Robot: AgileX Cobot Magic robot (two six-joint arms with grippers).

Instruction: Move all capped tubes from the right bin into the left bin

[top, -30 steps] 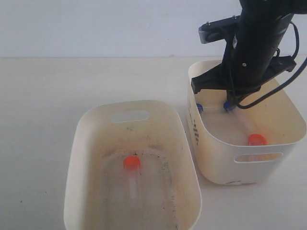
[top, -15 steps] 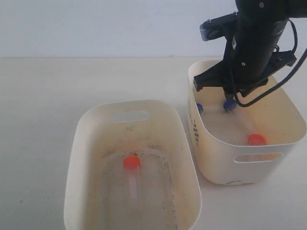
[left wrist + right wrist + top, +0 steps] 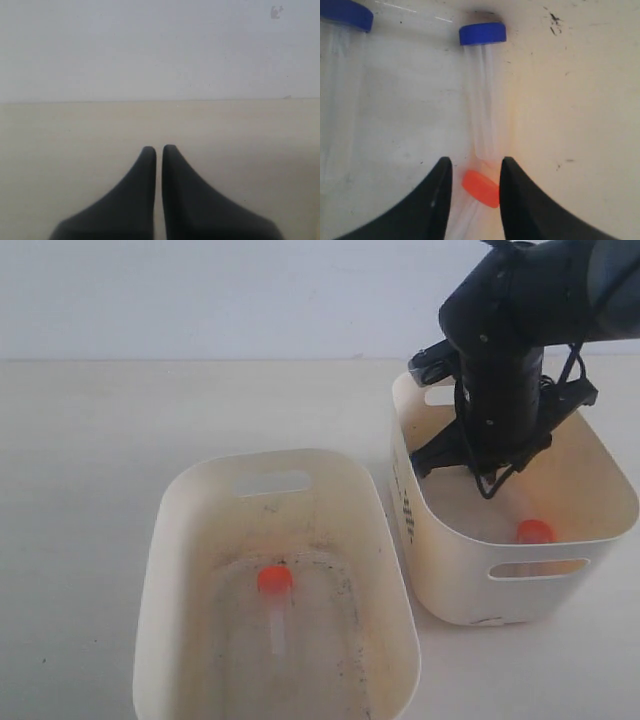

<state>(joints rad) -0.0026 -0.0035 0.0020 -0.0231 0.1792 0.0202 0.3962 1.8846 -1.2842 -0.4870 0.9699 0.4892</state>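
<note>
My right gripper point(image 3: 475, 167) is down inside the right bin point(image 3: 450, 575), open. An orange-capped tube point(image 3: 481, 188) lies between its fingers, the cap close to one finger. Just beyond it lies a blue-capped tube point(image 3: 482, 34), and a second blue-capped tube point(image 3: 347, 14) lies off to the side. In the exterior view the right arm point(image 3: 500, 380) hides both blue caps; only the orange cap point(image 3: 534, 531) shows. The left bin point(image 3: 160, 570) holds one orange-capped tube point(image 3: 274, 580) on its grimy floor. My left gripper point(image 3: 159, 148) is shut on nothing, above bare table.
The two bins stand side by side on a pale table point(image 3: 90, 440), almost touching. Cables point(image 3: 590, 410) hang from the right arm over the right bin's rim. The left arm is out of the exterior view.
The right arm has dropped lower into the right bin and shifted toward the orange cap, now covering the two blue caps in the exterior view.
</note>
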